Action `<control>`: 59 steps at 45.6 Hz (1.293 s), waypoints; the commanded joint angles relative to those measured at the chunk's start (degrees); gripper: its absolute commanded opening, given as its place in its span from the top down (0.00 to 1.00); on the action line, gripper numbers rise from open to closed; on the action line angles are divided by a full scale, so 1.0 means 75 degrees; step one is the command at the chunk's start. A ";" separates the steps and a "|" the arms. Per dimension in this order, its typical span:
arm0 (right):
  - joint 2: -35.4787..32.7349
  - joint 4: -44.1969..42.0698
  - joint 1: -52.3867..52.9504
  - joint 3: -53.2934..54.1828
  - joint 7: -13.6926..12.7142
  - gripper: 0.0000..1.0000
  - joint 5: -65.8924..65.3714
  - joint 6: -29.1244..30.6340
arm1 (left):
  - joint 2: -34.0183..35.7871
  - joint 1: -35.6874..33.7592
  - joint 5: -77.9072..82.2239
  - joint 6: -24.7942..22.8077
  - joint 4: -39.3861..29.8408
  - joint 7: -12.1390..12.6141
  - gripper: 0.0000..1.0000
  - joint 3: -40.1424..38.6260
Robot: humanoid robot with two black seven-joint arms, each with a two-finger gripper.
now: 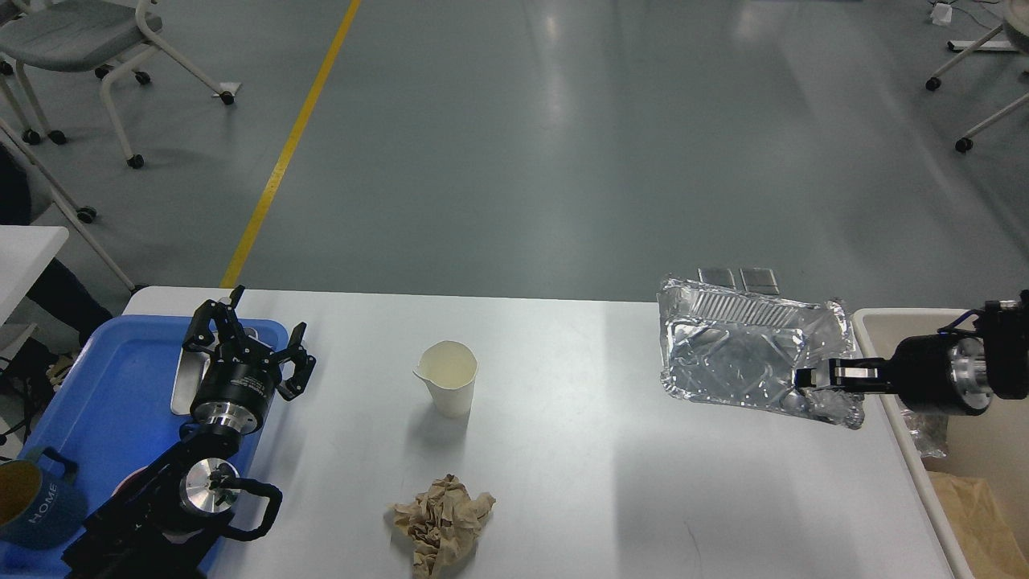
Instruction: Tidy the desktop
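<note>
On desktop point(579, 450), paper cup point(448, 378), crumpled paper point(440, 523)

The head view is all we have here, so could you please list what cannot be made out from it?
- Beige bin: cut off by the right and bottom edges; most of its contents unseen.
- Blue mug: cropped by the left edge.
- Blue tray: partly hidden by the left arm.
- Foil tray: near corner hidden by the right gripper clamped on it.
- Left gripper: open, empty.
</note>
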 commanded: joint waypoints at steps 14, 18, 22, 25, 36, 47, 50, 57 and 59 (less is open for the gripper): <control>0.1239 -0.0287 0.0256 -0.0094 -0.0005 1.00 0.0184 -0.0007 | 0.0121 0.0061 -0.0009 0.0348 -0.0537 -0.0140 0.04 -0.0029; 0.1438 -0.0322 0.0268 -0.0094 -0.0005 1.00 0.0184 -0.0018 | 0.0097 0.0084 0.0003 0.0372 -0.0537 -0.0140 0.04 -0.0005; 0.1661 -0.0497 0.0303 -0.0106 -0.0005 1.00 0.0184 -0.0007 | 0.0074 0.0096 0.0131 0.0372 -0.0537 -0.0140 0.04 -0.0005; 0.1849 -0.0626 0.0373 -0.0129 -0.0005 1.00 0.0184 -0.0007 | 0.0074 0.0108 0.0237 0.0383 -0.0548 -0.0140 0.04 -0.0005; 0.2985 -0.1259 0.0982 -0.0703 -0.0005 1.00 0.0312 -0.0019 | 0.0039 0.0166 0.0530 0.0489 -0.0548 -0.0210 0.04 0.0006; 0.3560 -0.1705 0.1241 -0.0891 -0.0005 1.00 0.0535 -0.0007 | 0.0074 0.0248 0.0741 0.0664 -0.0630 -0.1687 0.04 -0.0005; 0.3630 -0.1740 0.1241 -0.0961 -0.0005 1.00 0.0547 -0.0019 | 0.0074 0.0225 0.0706 0.0782 -0.0700 -0.1652 0.04 -0.0005; 0.3642 -0.1775 0.1241 -0.0973 -0.0005 1.00 0.0547 -0.0019 | -0.0008 0.0225 0.0671 0.0817 -0.0876 -0.0869 0.04 -0.0005; 0.3630 -0.1810 0.1241 -0.0973 -0.0005 1.00 0.0547 -0.0019 | -0.0055 0.0237 0.0659 0.0840 -0.0993 -0.0435 0.04 0.0006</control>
